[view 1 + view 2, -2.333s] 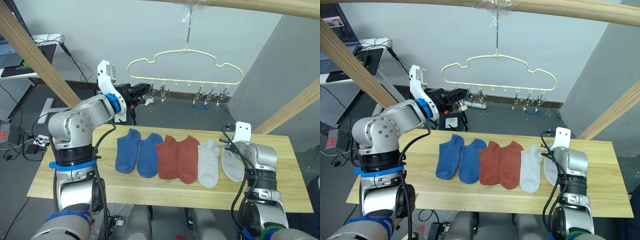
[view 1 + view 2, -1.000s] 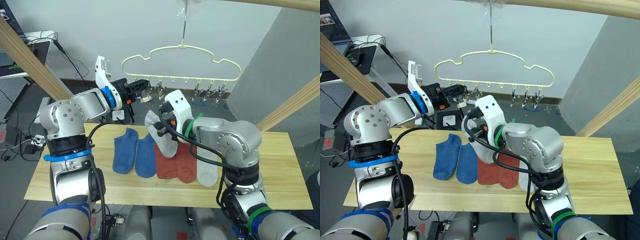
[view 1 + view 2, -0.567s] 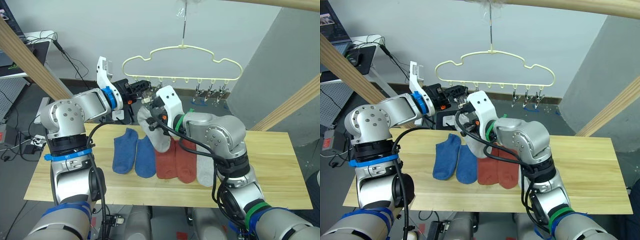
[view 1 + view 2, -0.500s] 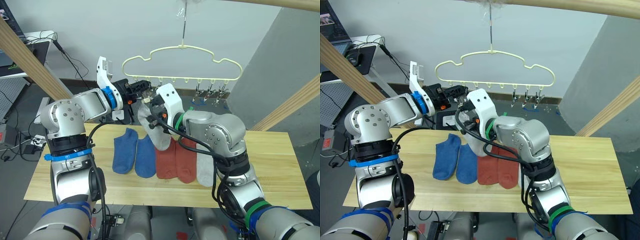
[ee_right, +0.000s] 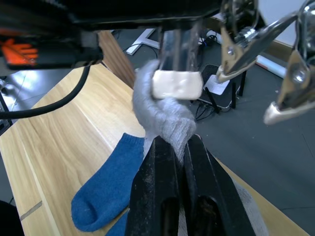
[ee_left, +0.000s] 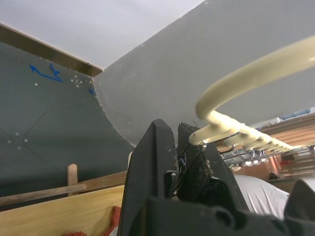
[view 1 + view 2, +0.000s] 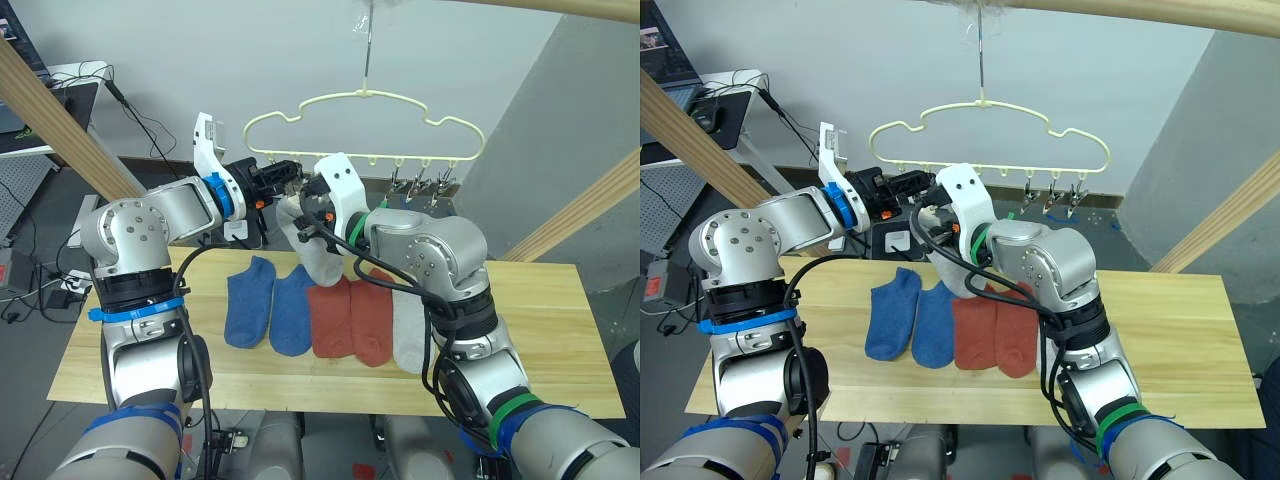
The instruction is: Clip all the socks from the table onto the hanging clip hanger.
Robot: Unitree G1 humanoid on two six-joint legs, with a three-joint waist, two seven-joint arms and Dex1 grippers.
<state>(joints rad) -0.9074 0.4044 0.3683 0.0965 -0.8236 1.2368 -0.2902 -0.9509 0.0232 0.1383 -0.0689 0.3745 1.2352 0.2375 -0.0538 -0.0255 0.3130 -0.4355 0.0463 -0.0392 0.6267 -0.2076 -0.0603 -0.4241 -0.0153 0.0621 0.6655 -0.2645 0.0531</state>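
The right hand is pinched closed on the cuff of a light grey sock, which it has lifted off the counter to the leftmost clip of the clip hanger. To do this step well, the folded cuff edge should go squarely between the clip's pale pads, deep enough that the fabric cannot slip out, and the right hand should let go only after the clip has closed on it. The hanger hangs freely from a hook, so pushing sideways would likely swing it; steady support from the left helps.

The left hand reaches in from the left at hanger height, its fingers closed around that end clip as seen in the left wrist view, apparently squeezing it. The right arm crosses over the counter, forearm angled up and to the left, with the sock hanging below the hand.

Five socks lie in a row on the counter: two blue socks, two rust red socks and one grey sock at the right end.
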